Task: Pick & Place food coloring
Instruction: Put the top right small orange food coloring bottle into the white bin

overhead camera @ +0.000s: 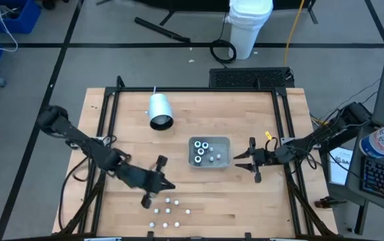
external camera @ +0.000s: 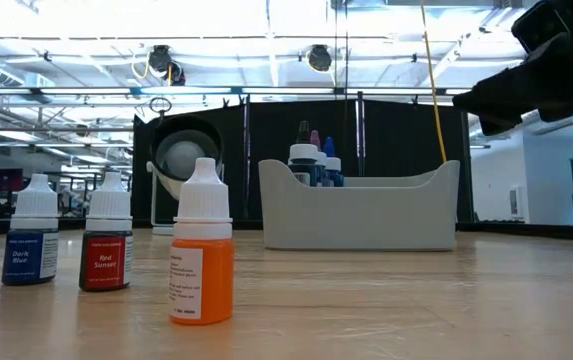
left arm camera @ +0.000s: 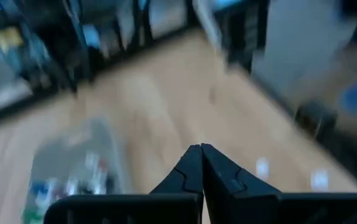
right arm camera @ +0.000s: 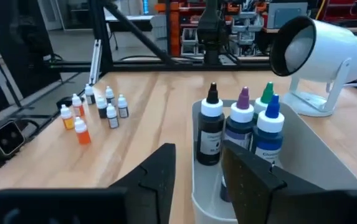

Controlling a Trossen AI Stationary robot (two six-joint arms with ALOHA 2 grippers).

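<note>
We see the left gripper (overhead camera: 167,185) pinched shut, empty, just above the food coloring (overhead camera: 167,209); the low and right wrist views show labels.

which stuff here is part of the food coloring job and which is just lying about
Part of the job:
- loose bottles on the table
- bottles in the tray
- grey tray
- left tool, shut and empty
- right tool, beside the tray

Lying about:
- white lamp
- white bucket
- keyboard
</note>
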